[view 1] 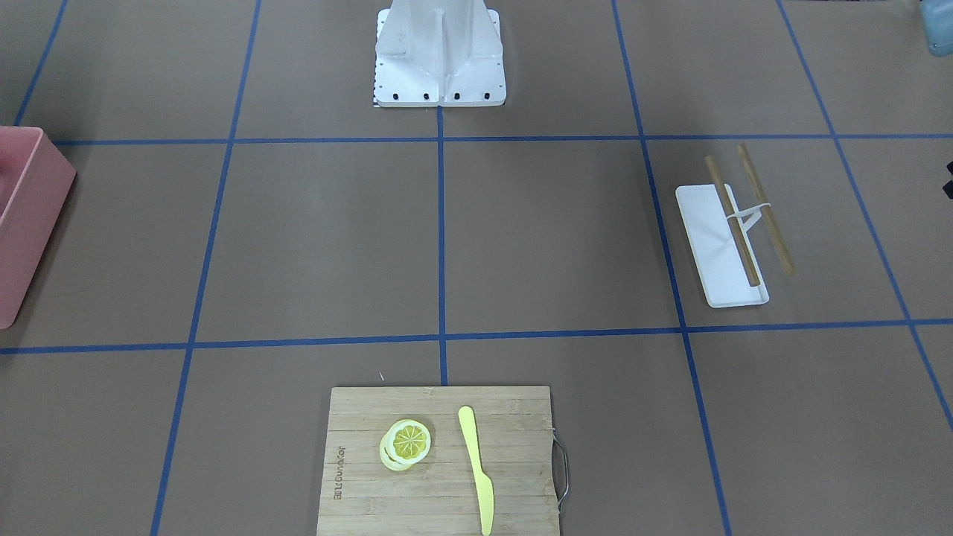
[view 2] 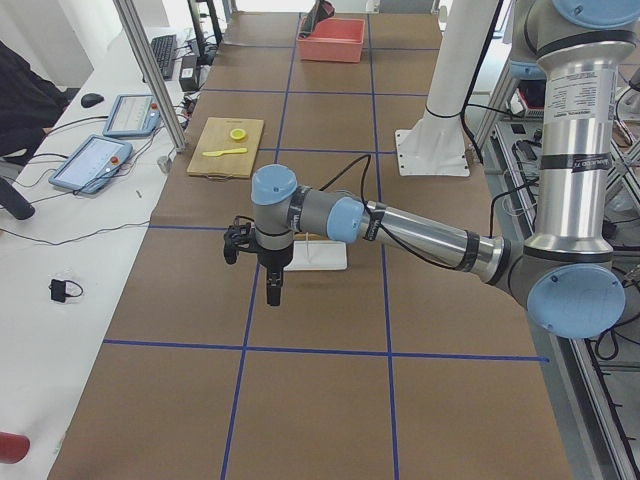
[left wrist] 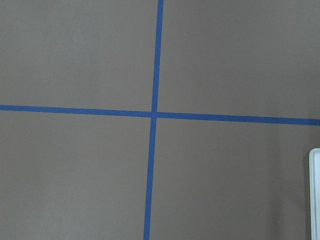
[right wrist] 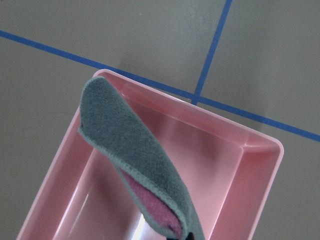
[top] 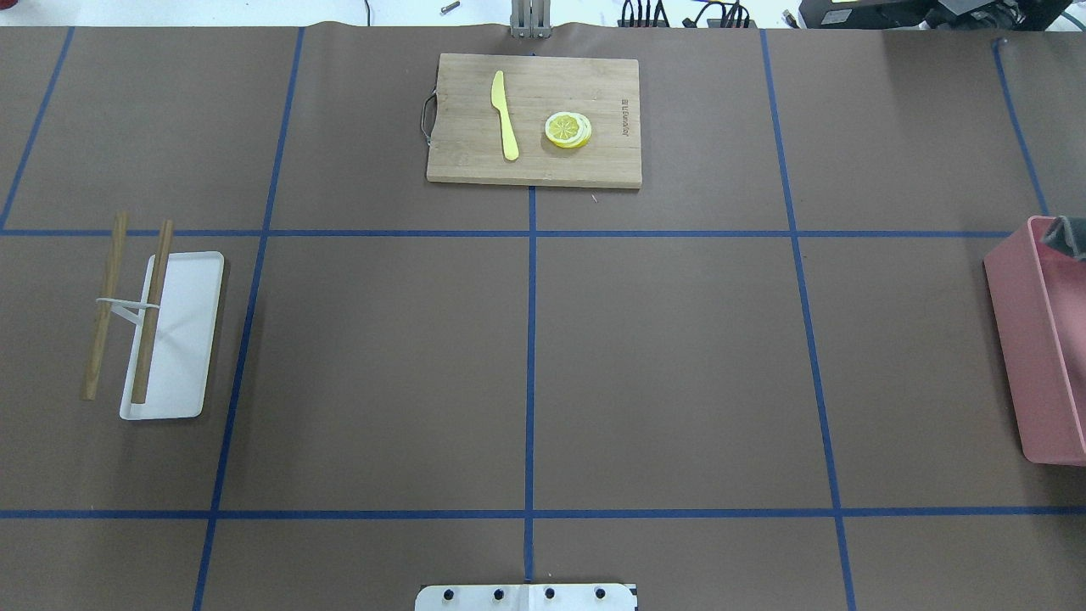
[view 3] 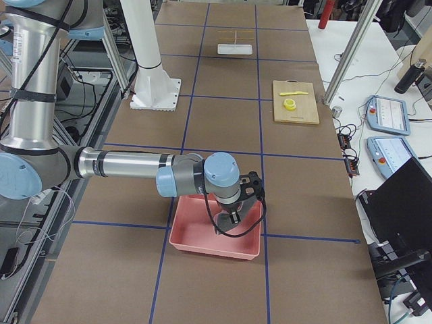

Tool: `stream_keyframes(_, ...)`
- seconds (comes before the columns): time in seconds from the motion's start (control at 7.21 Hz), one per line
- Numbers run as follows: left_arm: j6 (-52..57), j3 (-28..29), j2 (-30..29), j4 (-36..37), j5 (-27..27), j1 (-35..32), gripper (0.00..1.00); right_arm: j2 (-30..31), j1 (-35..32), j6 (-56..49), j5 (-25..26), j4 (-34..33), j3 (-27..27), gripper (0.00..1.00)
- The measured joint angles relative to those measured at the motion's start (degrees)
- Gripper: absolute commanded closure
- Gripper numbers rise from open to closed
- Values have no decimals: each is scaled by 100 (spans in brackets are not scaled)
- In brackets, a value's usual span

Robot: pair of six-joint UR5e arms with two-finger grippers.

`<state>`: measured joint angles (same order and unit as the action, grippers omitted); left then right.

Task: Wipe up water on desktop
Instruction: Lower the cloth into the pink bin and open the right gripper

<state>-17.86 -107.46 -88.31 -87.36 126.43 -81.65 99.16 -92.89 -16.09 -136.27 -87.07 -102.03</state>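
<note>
The desktop is filling the front-facing view, brown and crossed by blue tape lines. At its far edge from the robot, centrally, a bamboo cutting board is carrying lemon slices and a yellow knife. On the robot's left a white stand is standing with two wooden bars held up on its post. A pink bin is sitting at the right end.

The overhead view is showing the same layout.

From the table's left end, the left gripper is hovering above the desktop near the stand; whether its fingers are spread or together cannot be told.

From the right end, the right gripper is hanging over the pink bin.

The left wrist camera is looking down on a tape crossing, with the stand's corner at the frame's edge.

The right wrist camera is showing a grey cloth with a pink underside dangling folded above the bin, with the right gripper pinching it.
</note>
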Motion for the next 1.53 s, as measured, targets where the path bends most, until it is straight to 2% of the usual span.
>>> stream_keyframes(0.14,-6,2,-1,-1,1,0,2,-92,-33,-137,132,-440,-124,100)
stream_keyframes(0.42,-14,40,-4,-1,-3,11,2,-183,-89,-295,213,-799,-206,100)
stream_keyframes(0.56,-15,61,-10,-1,-3,15,2,-224,-81,-315,235,-843,-210,68)
stream_keyframes(0.69,-16,73,-15,-1,-4,17,2,-245,-69,-321,268,-857,-211,1)
stream_keyframes(1.53,33,58,-27,-1,1,4,2,-263,-39,-240,480,-774,-33,0)
